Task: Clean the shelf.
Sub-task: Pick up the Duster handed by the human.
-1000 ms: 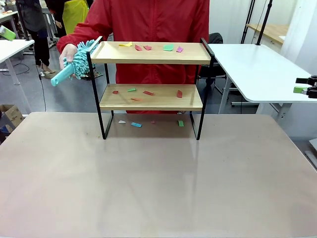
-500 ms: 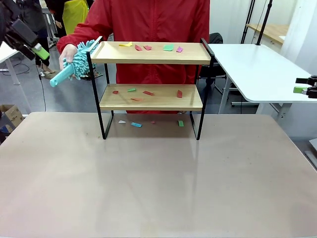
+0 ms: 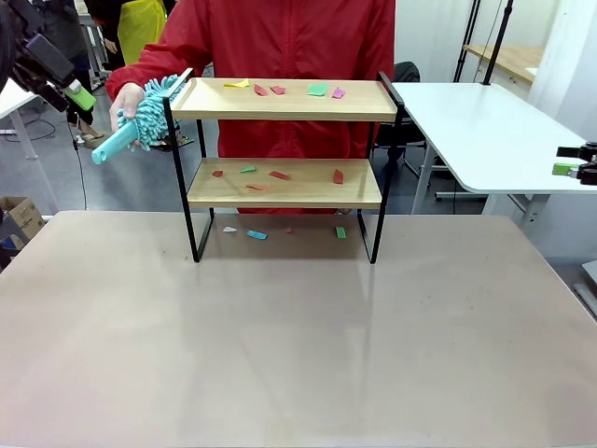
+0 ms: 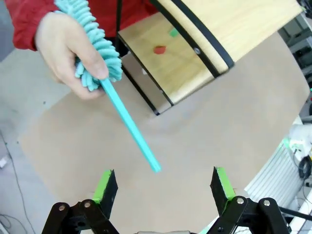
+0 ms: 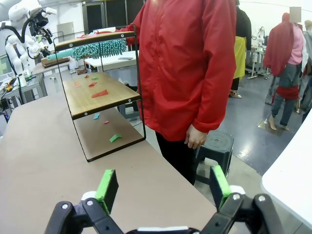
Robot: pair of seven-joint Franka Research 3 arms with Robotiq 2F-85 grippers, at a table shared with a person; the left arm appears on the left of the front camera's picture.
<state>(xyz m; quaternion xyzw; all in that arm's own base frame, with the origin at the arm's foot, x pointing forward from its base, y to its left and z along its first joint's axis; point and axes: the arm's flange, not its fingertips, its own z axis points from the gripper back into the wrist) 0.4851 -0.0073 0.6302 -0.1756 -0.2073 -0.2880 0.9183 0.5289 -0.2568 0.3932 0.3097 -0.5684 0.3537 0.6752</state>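
Wooden two-board shelf [image 3: 289, 112] on black frame carries scattered coloured scraps [image 3: 279, 175].

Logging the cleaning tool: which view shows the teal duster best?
Left wrist view: the duster is close, handle whole, the person's hand gripping its fluffy head. Front view: small, partly behind the shelf frame. Right wrist view: its head, far off.

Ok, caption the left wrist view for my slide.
Open left gripper faces the handle of a teal duster held out by a person's hand beside the shelf.
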